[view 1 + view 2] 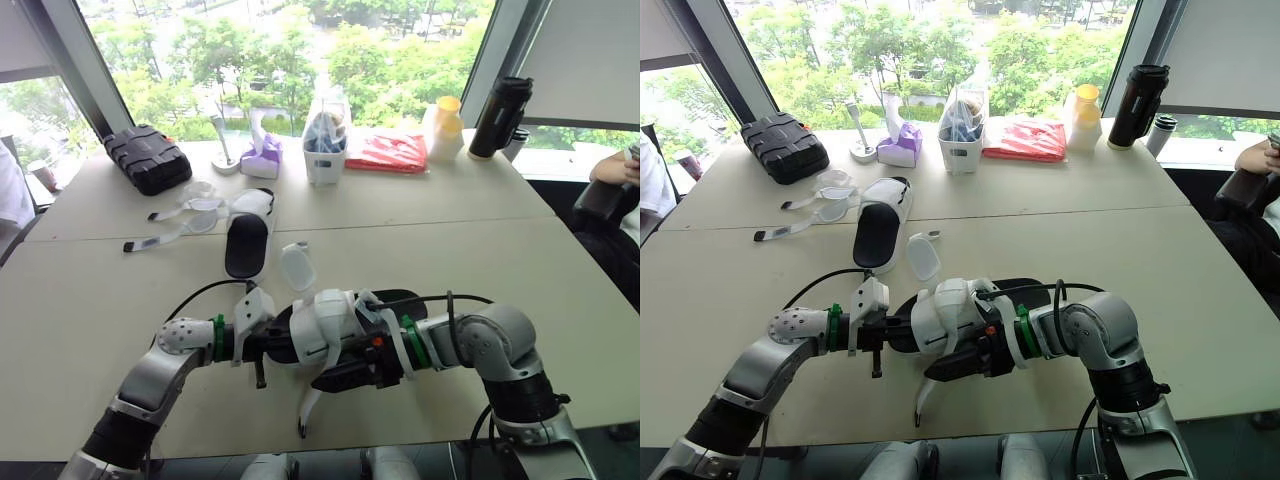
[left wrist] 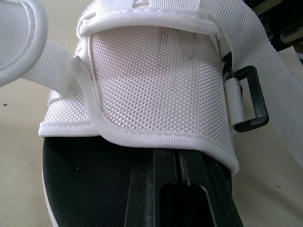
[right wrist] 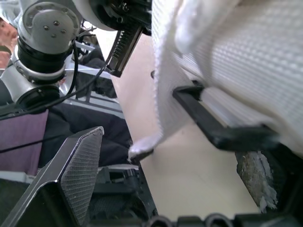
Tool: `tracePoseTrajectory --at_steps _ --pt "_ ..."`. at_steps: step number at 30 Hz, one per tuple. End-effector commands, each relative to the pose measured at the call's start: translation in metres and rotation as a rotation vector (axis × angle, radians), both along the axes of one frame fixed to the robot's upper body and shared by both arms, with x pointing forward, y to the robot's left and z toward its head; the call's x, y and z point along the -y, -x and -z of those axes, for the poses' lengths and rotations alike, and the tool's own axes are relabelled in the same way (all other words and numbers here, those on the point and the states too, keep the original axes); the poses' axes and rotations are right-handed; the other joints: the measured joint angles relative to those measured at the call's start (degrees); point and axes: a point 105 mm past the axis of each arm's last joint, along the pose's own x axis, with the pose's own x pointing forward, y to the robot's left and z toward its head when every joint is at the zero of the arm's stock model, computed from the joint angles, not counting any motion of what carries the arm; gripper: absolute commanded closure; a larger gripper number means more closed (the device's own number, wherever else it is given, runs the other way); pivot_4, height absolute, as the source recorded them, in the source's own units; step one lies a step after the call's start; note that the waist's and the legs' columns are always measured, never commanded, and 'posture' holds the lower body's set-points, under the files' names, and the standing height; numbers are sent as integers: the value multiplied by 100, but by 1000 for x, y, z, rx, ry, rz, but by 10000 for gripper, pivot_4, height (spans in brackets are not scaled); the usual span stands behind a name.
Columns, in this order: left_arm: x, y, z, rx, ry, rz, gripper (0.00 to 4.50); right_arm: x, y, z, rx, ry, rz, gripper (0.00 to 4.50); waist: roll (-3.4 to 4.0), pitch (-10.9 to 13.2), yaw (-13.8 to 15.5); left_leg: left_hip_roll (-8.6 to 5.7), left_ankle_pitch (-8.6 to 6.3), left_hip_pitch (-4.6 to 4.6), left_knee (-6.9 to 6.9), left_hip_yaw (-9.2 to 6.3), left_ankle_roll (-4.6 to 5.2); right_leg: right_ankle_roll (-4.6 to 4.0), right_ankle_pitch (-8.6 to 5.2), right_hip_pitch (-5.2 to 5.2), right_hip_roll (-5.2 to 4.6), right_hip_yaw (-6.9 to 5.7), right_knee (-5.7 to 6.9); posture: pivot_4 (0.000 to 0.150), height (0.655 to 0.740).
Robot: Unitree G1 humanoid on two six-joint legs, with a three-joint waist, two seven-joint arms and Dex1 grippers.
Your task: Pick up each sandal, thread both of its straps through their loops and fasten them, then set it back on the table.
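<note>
A white-strapped sandal with a black sole (image 1: pixel 325 320) hangs just above the front of the table (image 1: pixel 500 250), between my two grippers. My left gripper (image 1: pixel 262 350) is shut on the sole's edge, and its fingers (image 2: pixel 182 189) sit just under the white mesh upper. A black loop (image 2: pixel 248 97) hangs at the sandal's side, and a loose strap end (image 1: pixel 308 405) dangles below it. My right gripper (image 1: pixel 340 378) is at the sandal's near side with its fingers (image 3: pixel 71 175) spread wide, and the loop (image 3: pixel 222 127) lies between them. A second sandal (image 1: pixel 247 240) lies farther back on the left, its straps (image 1: pixel 175 225) loose.
Along the window edge stand a black case (image 1: pixel 147 157), a purple tissue pack (image 1: pixel 262 155), a white caddy (image 1: pixel 325 140), a red packet (image 1: pixel 388 150), a yellow-lidded bottle (image 1: pixel 443 128) and a black flask (image 1: pixel 500 115). A person's arm (image 1: pixel 615 165) rests at the far right.
</note>
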Motion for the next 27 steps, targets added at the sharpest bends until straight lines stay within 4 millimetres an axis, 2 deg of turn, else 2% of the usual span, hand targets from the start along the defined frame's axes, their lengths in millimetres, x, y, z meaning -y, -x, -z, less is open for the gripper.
tracePoseTrajectory --at_steps 1,5,8,15,22,27 --pt "5 7 11 -49 -11 24 45000 -7 2 -6 32 -26 10 462 0 0 -6 0 0 0 0 0 0 0 0 0 0 0 0 1500 7400" --pt "5 6 12 -49 -11 23 45000 -11 9 -2 34 -12 -3 462 1 -1 -15 2 0 4 0 1 0 1 1 1 2 0 2 1500 7400" --pt "5 5 11 -49 -10 26 45000 -11 10 1 27 2 6 8330 0 -2 -9 1 0 4 0 1 1 1 0 3 2 0 2 1500 7400" --pt "5 4 11 -48 -9 28 45000 -8 8 -4 40 -2 8 44056 0 -2 -9 1 0 3 1 1 1 2 1 3 2 0 2 1500 7400" --pt "5 4 12 -46 -6 27 45000 9 8 -40 104 -68 -48 44622 0 -1 0 0 0 2 2 1 2 4 1 6 2 -1 -1 1500 7400" --pt "6 3 12 -44 -4 30 45000 29 7 -78 231 -45 -127 44622 1 -1 -2 1 -1 1 3 10 5 5 1 8 2 -3 -4 1500 7400"
